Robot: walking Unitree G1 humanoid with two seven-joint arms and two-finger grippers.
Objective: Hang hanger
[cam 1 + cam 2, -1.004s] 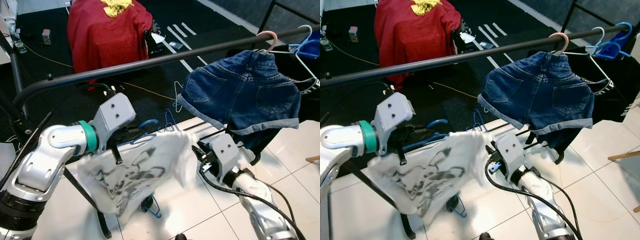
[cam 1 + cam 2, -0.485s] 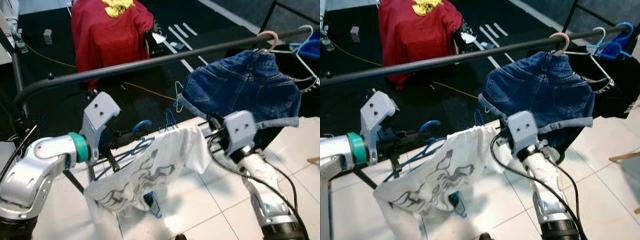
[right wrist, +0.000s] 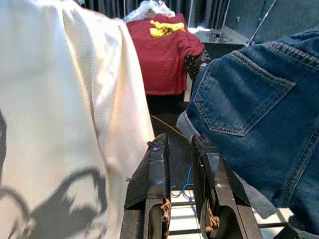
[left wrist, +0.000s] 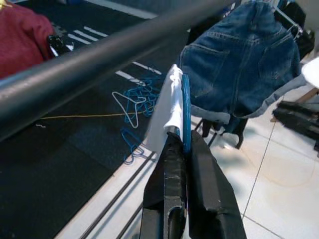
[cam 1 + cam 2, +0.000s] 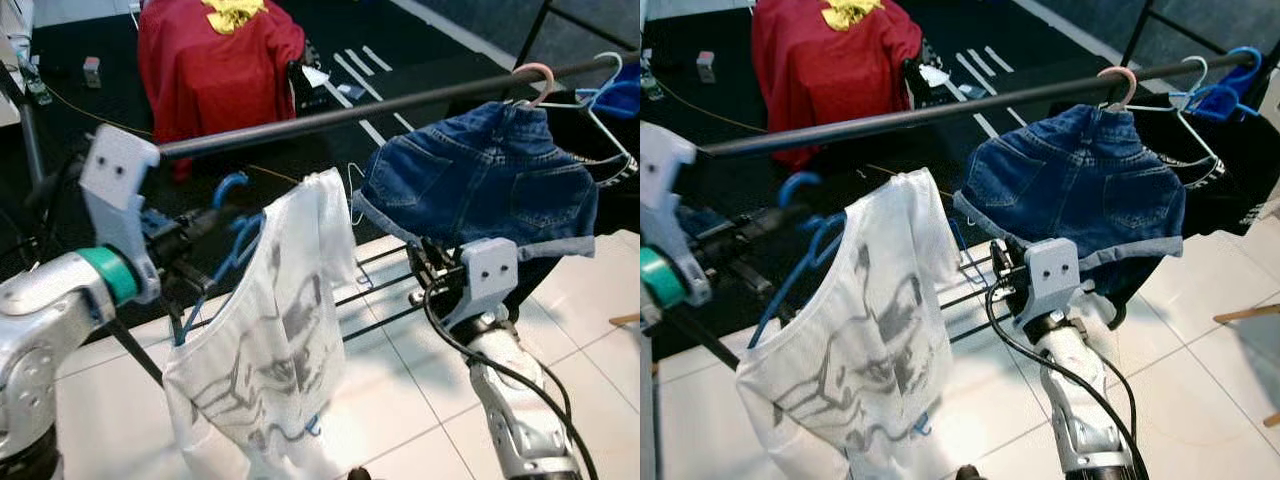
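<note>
Blue hanger (image 5: 222, 258) mostly hidden under white shirt (image 5: 270, 340).

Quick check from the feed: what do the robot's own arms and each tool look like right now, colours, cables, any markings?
Both arms are silver. The left arm wears a teal ring at the wrist below a grey block with two dark holes. The right arm has a similar grey block and loose black cables alongside. Left tool and right tool each have two long black fingers.

Bare stretch of clothes rail (image 5: 330, 112) sits just left of the hanging denim shorts (image 5: 480, 190); past them, toward the rail's right end, hangers with clothes on them crowd it.
</note>
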